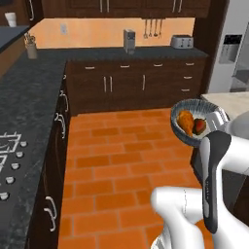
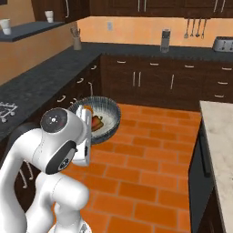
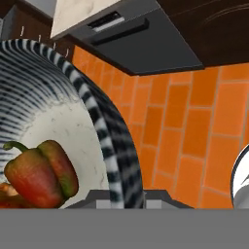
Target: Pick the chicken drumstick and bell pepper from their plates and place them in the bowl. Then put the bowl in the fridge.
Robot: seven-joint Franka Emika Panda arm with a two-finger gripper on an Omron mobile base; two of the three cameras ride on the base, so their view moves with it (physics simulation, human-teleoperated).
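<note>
The patterned bowl [image 1: 181, 111] hangs in the air above the orange tile floor, tilted toward the camera. My gripper [image 1: 212, 127] is shut on its rim at the right side. Inside lie the orange-brown chicken drumstick [image 1: 185, 121] and the dark red bell pepper [image 1: 200, 126]. From the right base view the bowl [image 2: 110, 113] sits just behind my hand, with the bell pepper [image 2: 96, 122] showing in it. The hand view looks along the bowl's striped rim [image 3: 104, 131], past the bell pepper [image 3: 41, 172] and a sliver of drumstick [image 3: 5, 192]. The fridge [image 1: 216, 78] stands at the far right. The plates are out of view.
A dark counter with a stove [image 1: 9, 165] runs along the left. Dark cabinets [image 1: 126, 85] line the back wall, under a toaster [image 1: 181, 41]. A pale marble island [image 2: 220, 136] is on the right. Open floor [image 2: 145, 168] lies between them.
</note>
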